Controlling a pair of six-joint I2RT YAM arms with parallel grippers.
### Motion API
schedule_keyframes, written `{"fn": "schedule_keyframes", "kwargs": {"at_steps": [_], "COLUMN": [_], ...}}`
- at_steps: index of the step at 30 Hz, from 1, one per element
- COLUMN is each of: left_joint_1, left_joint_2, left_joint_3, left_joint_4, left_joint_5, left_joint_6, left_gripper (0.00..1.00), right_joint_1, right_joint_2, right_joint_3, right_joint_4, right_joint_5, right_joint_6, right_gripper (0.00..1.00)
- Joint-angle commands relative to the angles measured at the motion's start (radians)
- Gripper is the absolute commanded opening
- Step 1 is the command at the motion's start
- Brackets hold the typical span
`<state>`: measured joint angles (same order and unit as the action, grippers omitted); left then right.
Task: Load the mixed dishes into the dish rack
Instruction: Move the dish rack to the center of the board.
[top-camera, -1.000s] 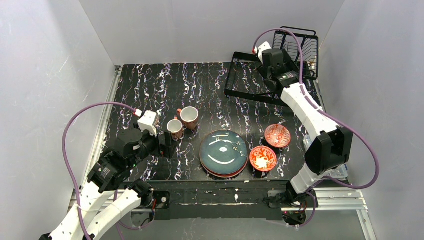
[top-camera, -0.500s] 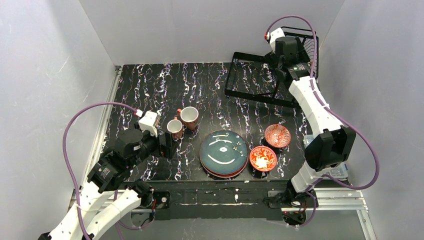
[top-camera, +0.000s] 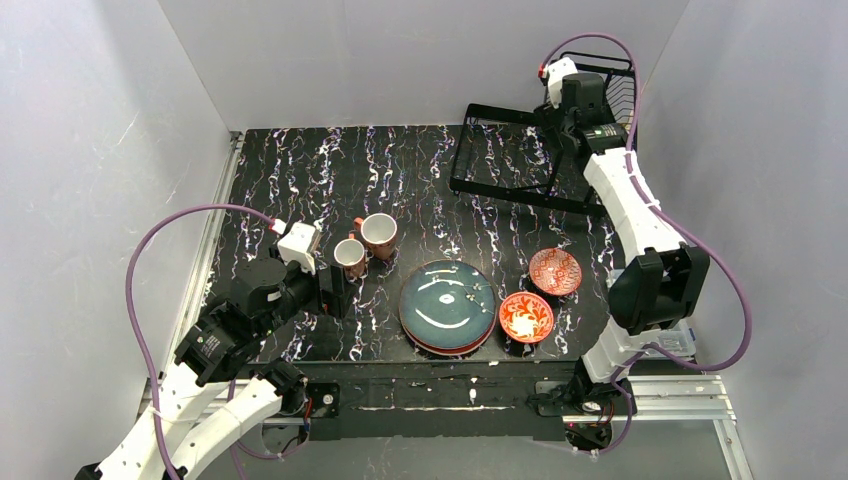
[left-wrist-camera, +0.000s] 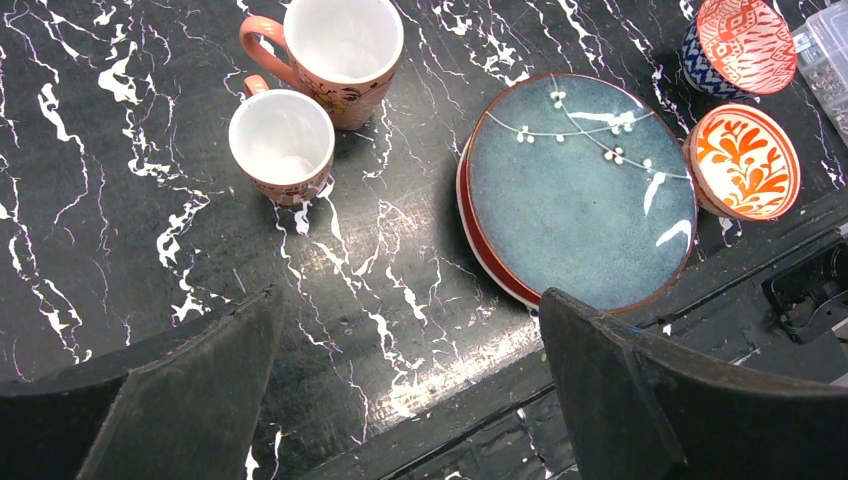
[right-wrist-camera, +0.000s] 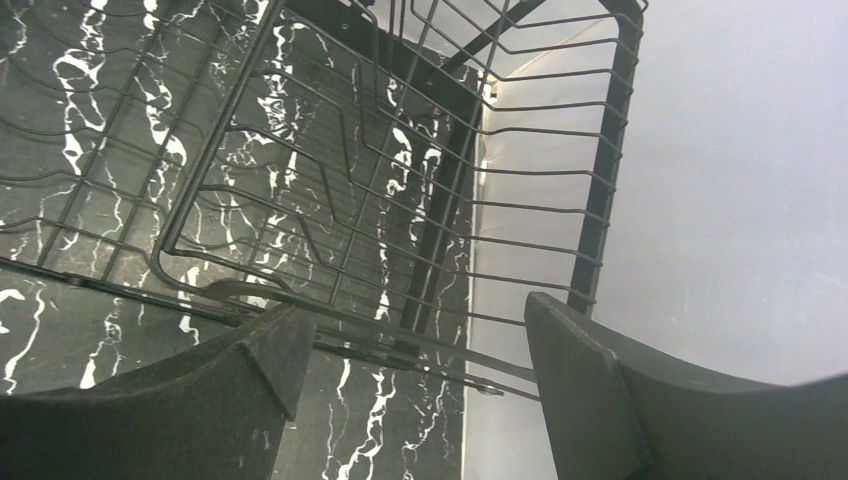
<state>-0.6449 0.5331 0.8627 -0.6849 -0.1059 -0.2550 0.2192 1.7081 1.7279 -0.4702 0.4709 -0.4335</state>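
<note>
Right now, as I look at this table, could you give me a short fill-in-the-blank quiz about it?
1. The mugs on the table number ___.
2. Between the mugs and the red-patterned bowls lies a stack of ___.
3. The dish rack stands at the table's far ___ corner.
4. The left gripper has its jaws ___.
Missing words: two; plates; right; open.

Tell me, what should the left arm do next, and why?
Probably ease the left gripper forward and down over the smaller mug: its jaws stand open and empty, that mug sits nearest ahead, and no dish shows in the dish rack yet.
</note>
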Motion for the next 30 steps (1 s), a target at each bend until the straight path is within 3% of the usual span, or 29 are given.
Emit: {"fn": "schedule_keyframes", "kwargs": {"at_steps": [1, 9, 18, 25, 30], "left_joint_1": [-0.005, -0.005, -0.006, -0.005, -0.005], "left_joint_2": [-0.001, -0.002, -0.005, -0.005, -0.01], "left_joint_3": [0.001, 0.001, 0.002, 0.002, 0.002], "left_joint_4": [-0.004, -0.005, -0.005, -0.007, -0.01], "left_joint_5": [-0.021, -0.025, -0.028, -0.031, -0.038], "left_joint_6": [0.0, 0.0, 0.0, 0.0, 0.0], "left_gripper": [0.99, 0.99, 0.99, 0.99, 0.99], "right_joint_1": [-0.043, -0.049, -0.042, 0.014, 0.06], "right_joint_2": [0.031, 0.041, 0.001, -0.041, -0.056], "right_joint_3": [-0.017, -0.034, -0.083, -0.122, -0.112], "right_joint_4": [-0.007, -0.023, -0.061, -0.071, -0.08], "right_joint_5": [-0.038, -0.093, -0.141, -0.117, -0.104], "right_joint_6": [0.053, 0.085, 0.104, 0.095, 0.099], "right_gripper": [0.82, 0.56, 0.16, 0.02, 0.01]}}
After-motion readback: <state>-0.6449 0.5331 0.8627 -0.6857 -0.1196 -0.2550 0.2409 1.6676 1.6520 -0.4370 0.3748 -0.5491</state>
